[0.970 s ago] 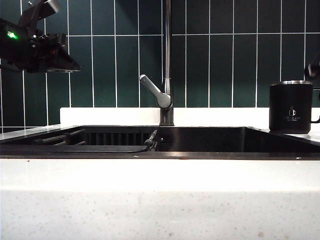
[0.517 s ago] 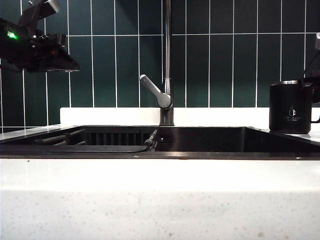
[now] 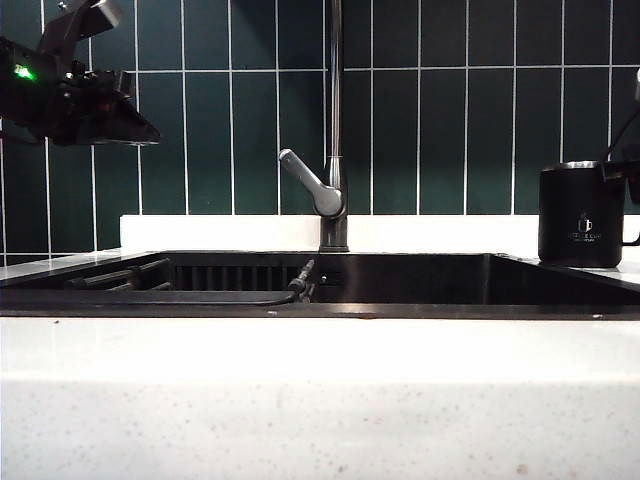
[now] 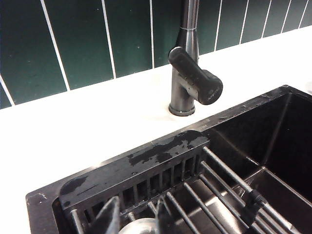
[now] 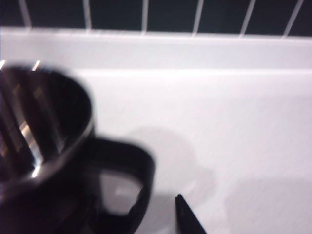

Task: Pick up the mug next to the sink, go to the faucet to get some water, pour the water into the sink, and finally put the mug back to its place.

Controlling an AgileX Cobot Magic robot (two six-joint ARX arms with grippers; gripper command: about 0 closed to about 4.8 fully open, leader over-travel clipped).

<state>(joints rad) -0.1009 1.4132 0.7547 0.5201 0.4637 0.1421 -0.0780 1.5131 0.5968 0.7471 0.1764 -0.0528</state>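
Across the white speckled counter (image 3: 320, 400), recessed and dark: sink (image 3: 420, 285), wide and rectangular, black rim all round, rack bars (image 4: 214, 190) lying inside at the left end. Behind it, green wall tiles (image 3: 450, 120) with pale grout. At the sink's back edge, upright and thin: faucet (image 3: 334, 120), grey lever handle (image 3: 312, 184) angled out to one side. High at far left of the exterior view, well clear of the counter: left arm (image 3: 70, 90), dark, green light glowing; left gripper in view there too, jaws slightly open. On the counter right of the sink, upright: mug (image 3: 582, 214), matte black, shiny metal rim, pale logo, handle turned away from the basin. Just beside that handle, low in the blurred right wrist view: right gripper (image 5: 187, 217), jaws part open, one dark fingertip showing, nothing between them, mug (image 5: 46, 146) unheld.
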